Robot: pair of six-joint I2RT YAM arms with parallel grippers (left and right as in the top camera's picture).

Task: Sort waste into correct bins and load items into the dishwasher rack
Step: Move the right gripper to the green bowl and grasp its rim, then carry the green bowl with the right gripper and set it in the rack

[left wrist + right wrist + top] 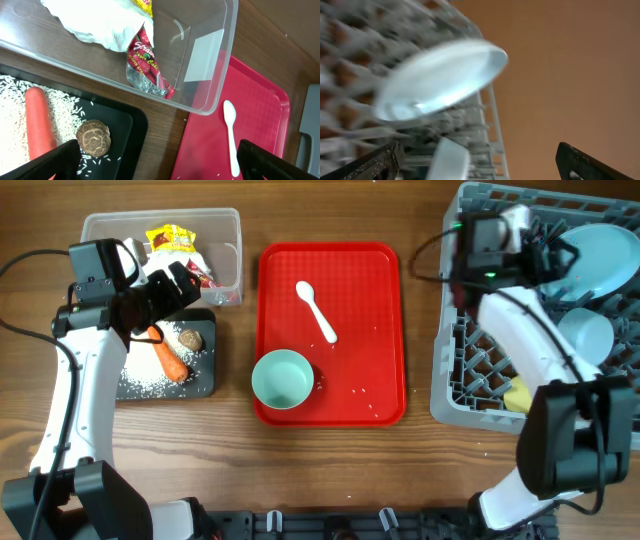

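Overhead view. Left gripper (168, 282), jaws wide and empty, over the clear plastic bin (232, 225) and flat black bin (203, 380) with a smooth carrot (172, 358); glossy red tray (350, 370); right gripper (553, 260), jaws wide and empty, beside the round blue plate (605, 255) in the grey grid rack (452, 385).
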